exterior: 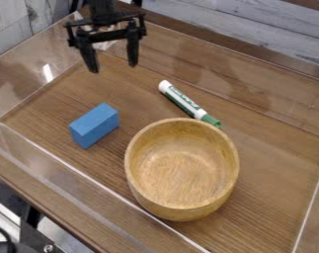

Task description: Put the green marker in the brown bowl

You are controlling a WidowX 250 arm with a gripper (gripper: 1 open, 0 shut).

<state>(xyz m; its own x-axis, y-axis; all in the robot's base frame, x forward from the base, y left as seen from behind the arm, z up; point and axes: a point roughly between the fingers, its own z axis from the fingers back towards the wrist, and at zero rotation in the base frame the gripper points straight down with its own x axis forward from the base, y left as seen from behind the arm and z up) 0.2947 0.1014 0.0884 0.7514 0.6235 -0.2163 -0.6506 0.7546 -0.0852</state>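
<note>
Pincer (pixel 111 56) wide, above bare tabletop (pixel 241 84)

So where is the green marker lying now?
The green marker lies flat on the table, right of centre in the camera view, just behind the brown bowl and right of the blue block.

A glossy brown wooden table (pixel 274 138) is carrying everything, with low clear walls standing around its edges. The brown bowl (pixel 183 168) is sitting upright near the front, open side up (nothing is lying inside it). The green marker (pixel 189 103) is lying flat just behind the bowl, its dark cap pointing toward the bowl's rim. A blue block (pixel 93 125) is resting to the bowl's left, apart from it.
</note>
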